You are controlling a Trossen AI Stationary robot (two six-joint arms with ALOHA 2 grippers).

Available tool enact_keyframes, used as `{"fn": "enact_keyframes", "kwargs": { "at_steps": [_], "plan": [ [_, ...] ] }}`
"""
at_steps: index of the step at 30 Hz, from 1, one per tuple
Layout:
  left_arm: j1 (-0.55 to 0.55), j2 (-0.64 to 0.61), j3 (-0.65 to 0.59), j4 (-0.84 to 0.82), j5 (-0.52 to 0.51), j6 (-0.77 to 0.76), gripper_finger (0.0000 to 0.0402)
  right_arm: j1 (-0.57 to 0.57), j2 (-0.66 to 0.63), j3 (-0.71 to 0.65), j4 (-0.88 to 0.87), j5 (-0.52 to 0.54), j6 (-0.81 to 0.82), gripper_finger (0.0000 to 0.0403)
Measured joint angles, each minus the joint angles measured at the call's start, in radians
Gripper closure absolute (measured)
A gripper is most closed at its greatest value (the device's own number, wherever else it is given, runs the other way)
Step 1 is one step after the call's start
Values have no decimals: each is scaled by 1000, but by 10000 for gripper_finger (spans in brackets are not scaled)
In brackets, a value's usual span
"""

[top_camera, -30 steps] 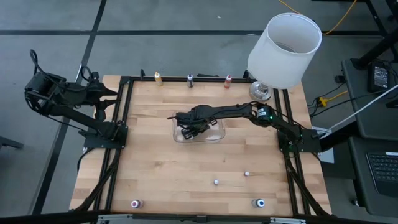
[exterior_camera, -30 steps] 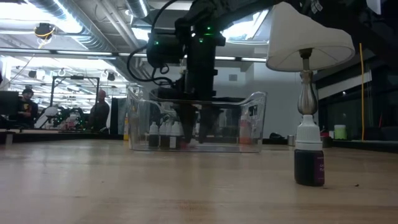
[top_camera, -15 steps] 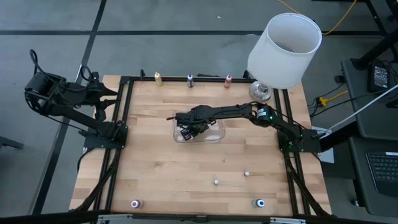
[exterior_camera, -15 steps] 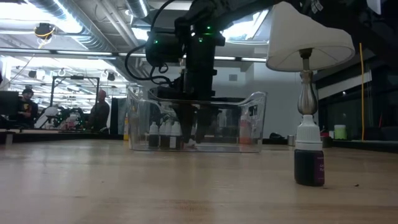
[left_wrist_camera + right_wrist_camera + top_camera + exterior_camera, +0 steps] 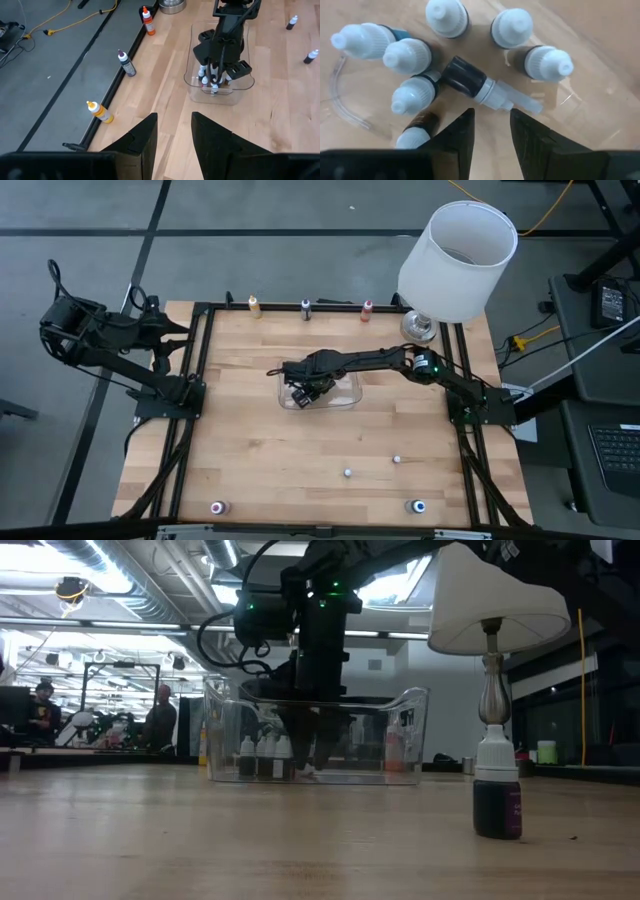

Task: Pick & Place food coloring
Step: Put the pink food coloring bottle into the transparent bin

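With the right gripper (image 5: 491, 131) jaws spread empty over the clear bin (image 5: 345, 402), lift straight up so you miss the standing bottles (image 5: 447, 17).

Legible text: none. Bottle (image 5: 497, 796) on table, low view: label present, print unreadable. Bottles (image 5: 412, 56) in right wrist view: no readable markings.

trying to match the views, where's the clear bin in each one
High view: clear bin at table centre, under the right gripper.
Low view: centre-left, bottles inside.
Left wrist view: upper right.
Right wrist view: only its floor.
Shared landmark: the right gripper reaching into it.
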Motion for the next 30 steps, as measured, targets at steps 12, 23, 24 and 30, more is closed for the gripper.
{"fn": "enact_keyframes", "kwargs": {
  "at_steps": [12,23,24,30],
  "plan": [
    [0,0,0,30,-1,3,286,0,0,0,32,26,-14,276],
    [0,0,0,30,-5,2,286,0,0,0,33,27,-29,315],
    [0,0,0,30,-5,2,286,0,0,0,33,26,-29,320],
    [0,0,0,30,-6,1,286,0,0,0,21,26,-28,350]
  ]
}}
